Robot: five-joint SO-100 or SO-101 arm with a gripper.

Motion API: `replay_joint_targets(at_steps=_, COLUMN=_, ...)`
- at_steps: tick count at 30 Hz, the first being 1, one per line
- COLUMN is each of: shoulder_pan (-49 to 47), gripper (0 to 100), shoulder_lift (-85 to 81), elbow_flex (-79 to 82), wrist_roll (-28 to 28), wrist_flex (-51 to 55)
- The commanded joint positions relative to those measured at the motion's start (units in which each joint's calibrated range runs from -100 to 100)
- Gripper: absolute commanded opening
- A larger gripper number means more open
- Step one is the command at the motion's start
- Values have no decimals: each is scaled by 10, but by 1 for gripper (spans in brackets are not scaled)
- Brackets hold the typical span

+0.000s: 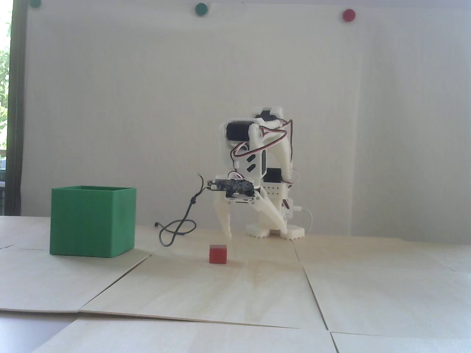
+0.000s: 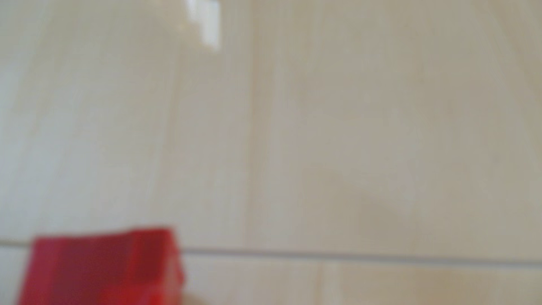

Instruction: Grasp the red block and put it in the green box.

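1. Two white fingers of the pincer (image 1: 257, 235) standing spread wide apart and gripping nothing, tips hanging low over the desk (image 1: 368, 286) in the fixed view.
2. Sitting on the desk in front of the pincer, toward the camera and a little to the left of its left fingertip in the fixed view: the red block (image 1: 218, 254), not yet between the fingers.
3. Showing the red block (image 2: 102, 267) at the bottom left edge of the blurred wrist view, well off centre, so probably not yet lined up with the gap between the fingers.
4. Resting on the desk well to the left of the pincer in the fixed view: the green box (image 1: 92, 224), open top upward, well apart from the block.
5. Trailing from the wrist camera down to the desk, just left of the pincer: a looped black cable (image 1: 176, 230), lying between block and box.
6. Risking a knock: closing or descending from this offset would likely push the block aside with one fingertip instead of catching it.
7. Risking a snag: swinging toward the box could drag the cable loop across the block's spot or against the box wall.
8. Risking a misjudged approach: wrist picture too blurred for fine alignment.
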Motion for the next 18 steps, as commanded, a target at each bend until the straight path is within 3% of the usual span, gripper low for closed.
replay_joint_targets(at_steps=1, shoulder_pan=2, gripper=43, shoulder_lift=-121, elbow_flex=118, wrist_roll=0, wrist_flex=-97)
replay_joint_targets(at_steps=10, shoulder_pan=71, gripper=43, shoulder_lift=-121, elbow_flex=118, wrist_roll=3, wrist_flex=-145)
replay_joint_targets(at_steps=18, shoulder_pan=109, gripper=43, shoulder_lift=-69, elbow_flex=6, wrist_roll=0, wrist_flex=-141)
